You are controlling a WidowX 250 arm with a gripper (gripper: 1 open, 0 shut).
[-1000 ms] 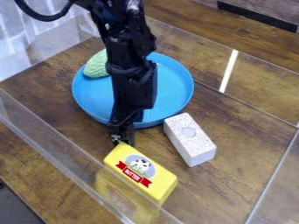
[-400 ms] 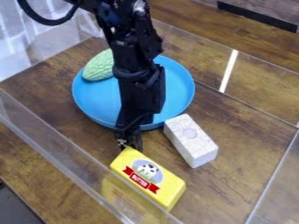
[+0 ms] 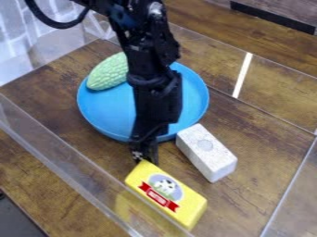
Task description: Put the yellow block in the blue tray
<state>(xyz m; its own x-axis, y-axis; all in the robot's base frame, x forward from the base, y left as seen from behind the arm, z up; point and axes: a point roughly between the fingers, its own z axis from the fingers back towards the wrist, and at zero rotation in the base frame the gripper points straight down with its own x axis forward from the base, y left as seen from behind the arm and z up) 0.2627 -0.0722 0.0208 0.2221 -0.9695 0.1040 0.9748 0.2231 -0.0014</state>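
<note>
In the camera view, the black arm reached down across the blue tray, and its end effector pointed at the far end of the yellow block. The end effector stood wide open and had hold of nothing. The yellow block lay flat on the wooden desk, outside the tray, its cartoon face and red band upward. The white speckled block lay just beside it. The green bumpy lump lay at the tray's far side.
</note>
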